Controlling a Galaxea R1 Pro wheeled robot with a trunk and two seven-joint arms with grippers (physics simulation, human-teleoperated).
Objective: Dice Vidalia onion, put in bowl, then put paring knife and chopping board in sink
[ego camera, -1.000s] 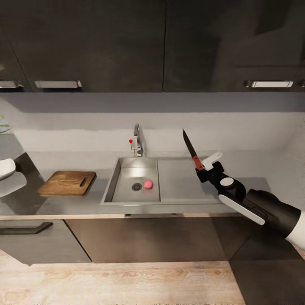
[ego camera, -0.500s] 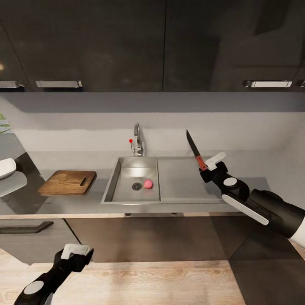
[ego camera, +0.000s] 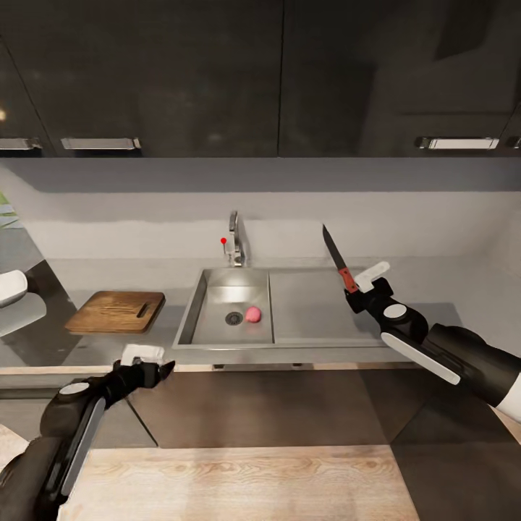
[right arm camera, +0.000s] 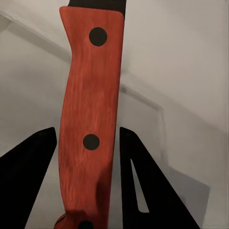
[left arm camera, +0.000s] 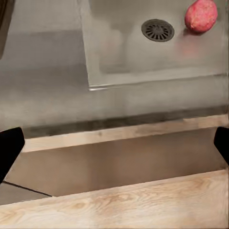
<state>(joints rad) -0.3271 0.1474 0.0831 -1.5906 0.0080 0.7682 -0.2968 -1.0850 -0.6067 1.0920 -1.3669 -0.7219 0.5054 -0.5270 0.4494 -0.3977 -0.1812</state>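
Observation:
The pink-red Vidalia onion (ego camera: 252, 314) (left arm camera: 201, 15) lies in the sink (ego camera: 217, 329) basin beside the drain. On the countertop (ego camera: 108, 349), left of the sink, lies the wooden chopping board (ego camera: 116, 311). The white bowl (ego camera: 10, 286) is cut off by the left edge. My right gripper (ego camera: 359, 284) (right arm camera: 88, 181) hovers over the drainboard, shut on the paring knife (ego camera: 337, 258) by its reddish handle (right arm camera: 90, 119), with the blade pointing up and back. My left gripper (ego camera: 150, 362) (left arm camera: 114, 145) is open and holds nothing, just in front of the counter's front edge, left of the basin.
A chrome tap (ego camera: 234, 244) with a red dot stands behind the basin. Dark wall cabinets (ego camera: 217, 72) hang above the counter and dark cabinet fronts (ego camera: 253, 412) run below it. Wooden floor (ego camera: 231, 485) lies in front.
My left arm has risen into view from the lower left, up to the counter's front edge. The right gripper with the knife has drifted slightly to the right.

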